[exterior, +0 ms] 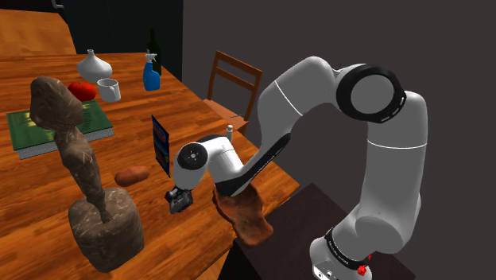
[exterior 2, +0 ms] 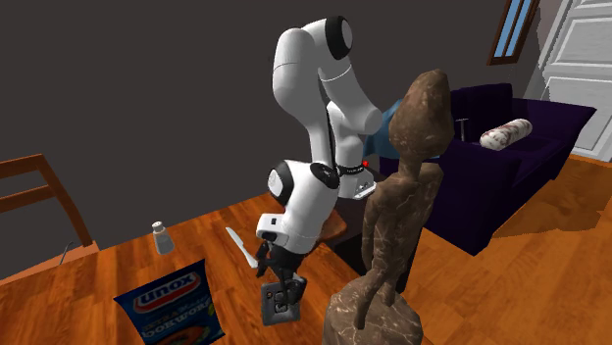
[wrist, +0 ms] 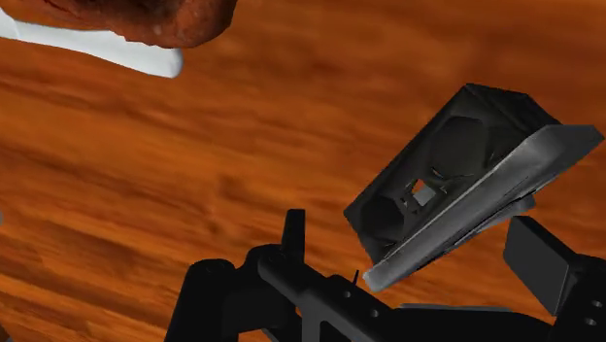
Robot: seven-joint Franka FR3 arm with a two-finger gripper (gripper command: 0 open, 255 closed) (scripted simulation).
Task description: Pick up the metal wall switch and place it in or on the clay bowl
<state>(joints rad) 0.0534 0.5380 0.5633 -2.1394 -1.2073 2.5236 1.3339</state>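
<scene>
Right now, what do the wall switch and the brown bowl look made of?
Wall switch: likely metal, dark grey, bright sheen along the plate's edge. Bowl: likely fired clay, reddish-brown, matte, mottled surface.

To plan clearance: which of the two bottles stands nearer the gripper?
The blue spray bottle. It stands on the near side of the dark bottle, toward the gripper, which is open at the switch.

Shoulder camera: high beside and behind the arm [exterior: 381, 159], looks down across the wooden table [exterior: 32, 207] toward a dark wall [exterior: 318, 32]. Second exterior: low, near, faces the arm across the table; both share arm, brown statue [exterior: 79, 155], table edge. Wrist camera: along the gripper [wrist: 413, 228], close over the table.
</scene>
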